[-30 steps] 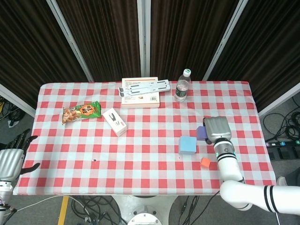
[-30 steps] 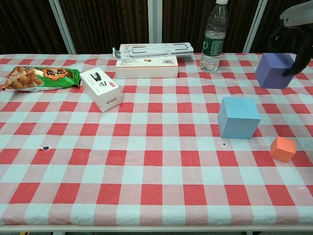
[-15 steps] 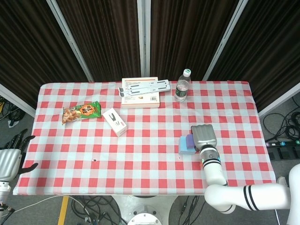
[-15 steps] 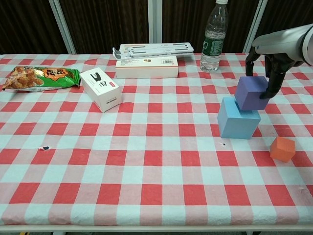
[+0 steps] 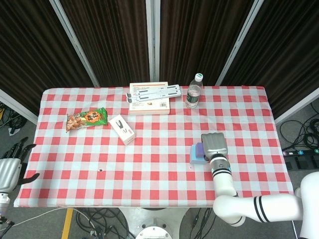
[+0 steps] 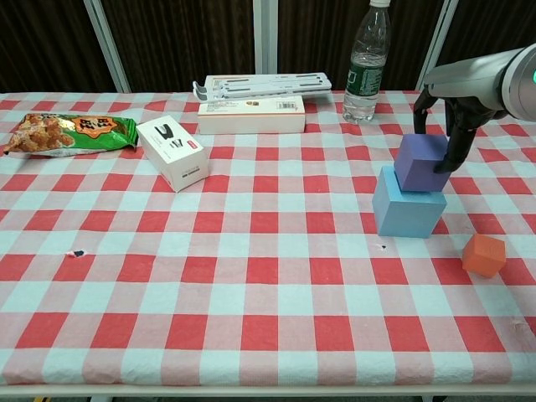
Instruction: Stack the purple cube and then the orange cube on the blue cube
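Observation:
The purple cube point(image 6: 421, 161) sits on top of the blue cube point(image 6: 408, 203), turned slightly and toward its right side. My right hand point(image 6: 450, 121) reaches down over the purple cube and holds it, with the thumb against its right face and fingers behind it. In the head view the right hand point(image 5: 213, 144) covers only the right edge of both cubes; much of the purple cube point(image 5: 199, 149) and the blue cube point(image 5: 195, 157) still shows. The orange cube point(image 6: 484, 255) lies on the cloth, front right of the stack. My left hand point(image 5: 11, 168) hangs open off the table's left edge.
A water bottle point(image 6: 366, 63) stands behind the stack. A flat box with a white stand point(image 6: 251, 113) lies at the back middle, a white box point(image 6: 172, 152) and a snack bag point(image 6: 69, 132) to the left. A small dark speck point(image 6: 79, 253) marks the cloth.
My right hand carried the purple cube left and down from the table's right side onto the blue cube, then shifted it a little further over the top. The left hand stayed put.

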{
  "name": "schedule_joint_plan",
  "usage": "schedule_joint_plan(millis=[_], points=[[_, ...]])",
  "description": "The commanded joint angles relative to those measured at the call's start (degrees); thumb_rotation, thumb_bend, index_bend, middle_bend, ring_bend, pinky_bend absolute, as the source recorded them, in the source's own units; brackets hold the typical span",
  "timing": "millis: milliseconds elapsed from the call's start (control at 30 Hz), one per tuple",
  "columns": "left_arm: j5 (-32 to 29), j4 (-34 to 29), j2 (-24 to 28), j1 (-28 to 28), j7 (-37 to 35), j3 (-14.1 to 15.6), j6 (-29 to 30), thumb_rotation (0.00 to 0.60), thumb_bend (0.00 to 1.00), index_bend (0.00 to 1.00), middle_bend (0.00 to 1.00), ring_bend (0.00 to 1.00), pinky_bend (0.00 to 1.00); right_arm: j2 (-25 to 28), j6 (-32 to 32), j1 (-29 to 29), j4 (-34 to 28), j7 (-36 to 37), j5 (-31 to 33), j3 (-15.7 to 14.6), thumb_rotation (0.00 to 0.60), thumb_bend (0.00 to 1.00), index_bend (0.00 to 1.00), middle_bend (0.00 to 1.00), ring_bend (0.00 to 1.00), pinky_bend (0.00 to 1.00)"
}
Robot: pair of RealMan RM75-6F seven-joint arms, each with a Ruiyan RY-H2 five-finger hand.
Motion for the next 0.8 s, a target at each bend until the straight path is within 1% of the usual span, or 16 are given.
schedule_joint_plan(millis=[33, 400, 800], points=[[-0.01, 0.16, 0.10, -0.04, -0.30, -0.05, -0.09, 0.600, 0.05, 0.25, 0.14, 0.13, 0.27, -0.57, 0.75, 0.19, -0.01, -0.36, 0.19, 0.21, 0.600, 0.18, 0.54, 1.00, 1.00, 1.00], [0.15, 1.04, 0.03, -0.09, -1.83, -0.05, -0.26, 0.600, 0.05, 0.25, 0.14, 0.13, 0.27, -1.84, 3.30, 0.42, -0.20, -2.18, 1.58, 0.83, 0.600, 0.18, 0.54, 1.00, 1.00, 1.00], [0.21, 1.67, -0.03, -0.03, -2.18, -0.08, -0.12, 0.600, 0.05, 0.25, 0.14, 0.13, 0.27, -2.73, 2.44, -0.07, 0.75, -2.27, 1.61, 1.53, 0.600, 0.18, 0.54, 1.00, 1.00, 1.00]])
